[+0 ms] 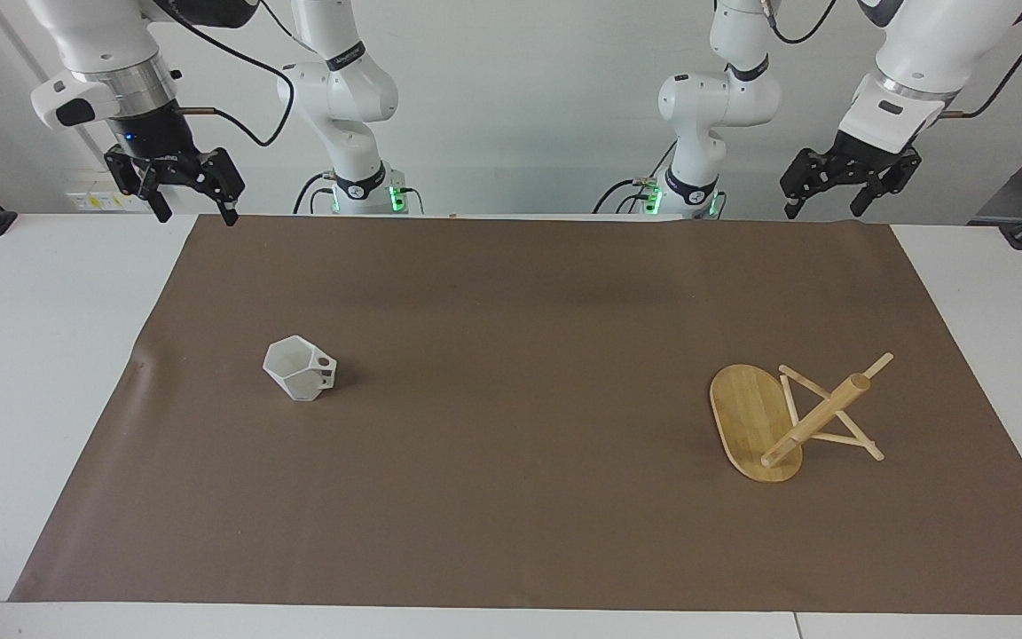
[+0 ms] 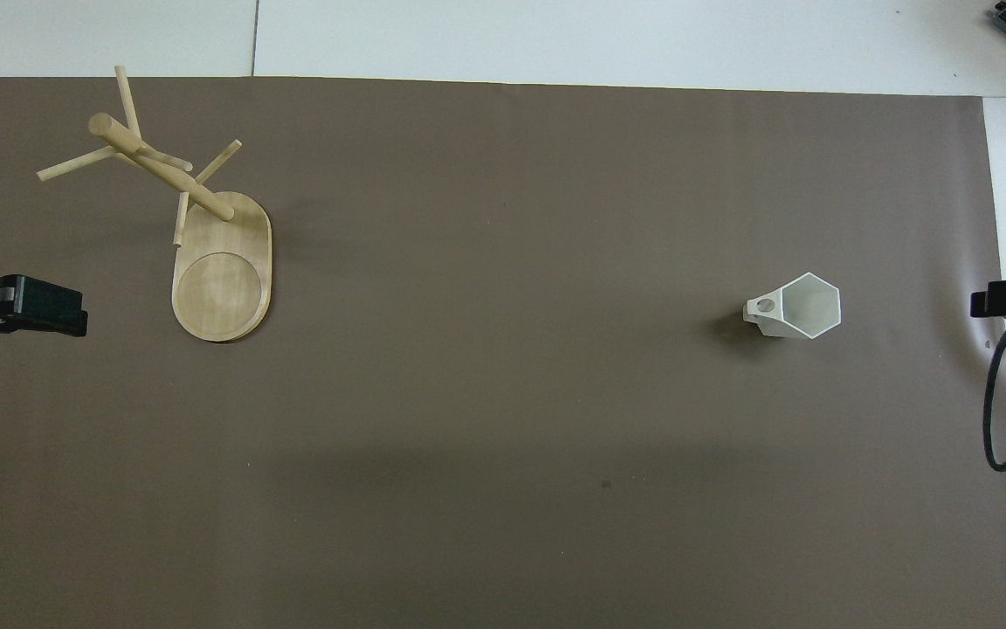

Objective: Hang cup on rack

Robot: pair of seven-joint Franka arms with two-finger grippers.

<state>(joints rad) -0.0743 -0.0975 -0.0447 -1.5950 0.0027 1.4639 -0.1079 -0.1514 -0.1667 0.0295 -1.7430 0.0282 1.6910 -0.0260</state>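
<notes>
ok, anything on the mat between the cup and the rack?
Nothing: only bare brown mat between the cup and the rack, clearest in the overhead view. Facing view agrees.

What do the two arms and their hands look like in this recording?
Both arms are glossy white with rounded joint housings and black rings at the joints. Each ends in a black two-finger hand of open linkage: the left hand, the right hand. Black cables loop along both arms. Green lights glow at the bases.
</notes>
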